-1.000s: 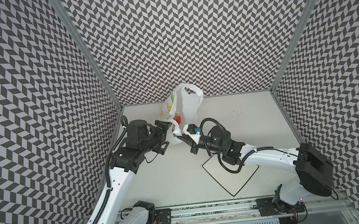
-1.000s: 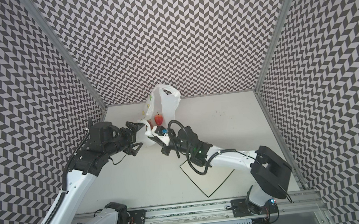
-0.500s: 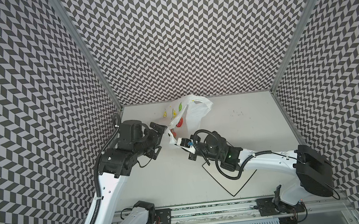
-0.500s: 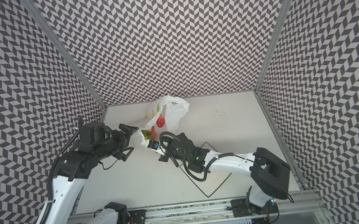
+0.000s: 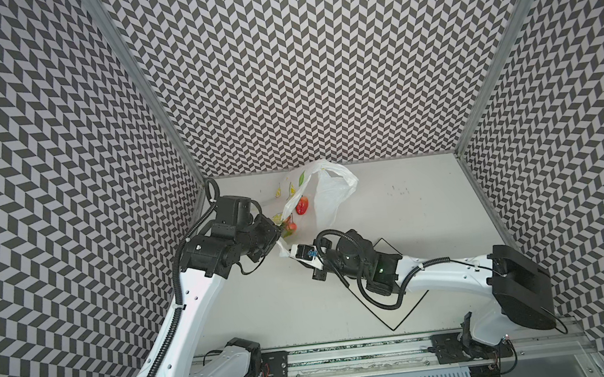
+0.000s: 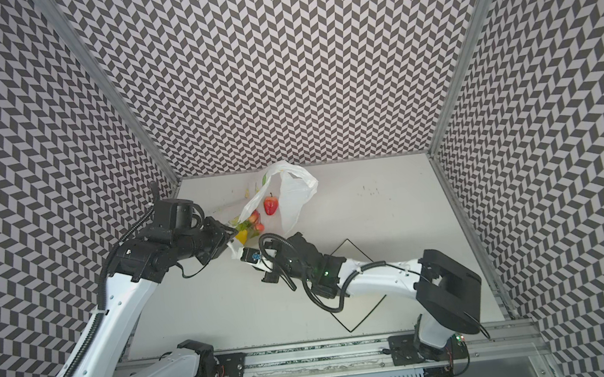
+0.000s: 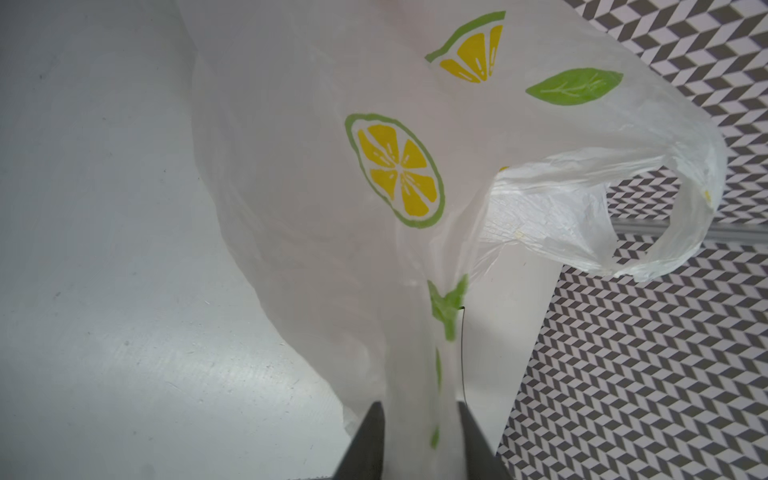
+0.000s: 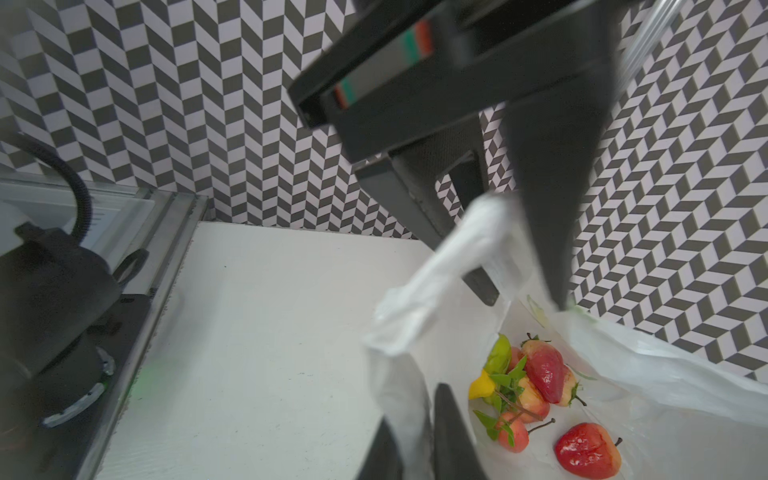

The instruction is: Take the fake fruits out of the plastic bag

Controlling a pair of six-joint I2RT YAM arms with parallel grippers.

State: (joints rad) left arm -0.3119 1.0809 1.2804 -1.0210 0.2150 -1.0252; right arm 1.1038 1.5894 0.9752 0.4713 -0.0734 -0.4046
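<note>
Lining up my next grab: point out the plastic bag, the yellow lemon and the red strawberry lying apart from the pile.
plastic bag (image 7: 291, 187): left wrist view, plain white panel.
yellow lemon (image 8: 481, 387): right wrist view, its yellow end.
red strawberry (image 8: 587, 451): right wrist view, middle of body.

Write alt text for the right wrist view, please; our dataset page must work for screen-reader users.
Inside an open plastic bag on a white table lie fake fruits: red strawberries, cherries and a yellow lemon with green leaves. A fold of its rim sits between the right gripper's fingers, and the left gripper is closing on a handle strip.
</note>
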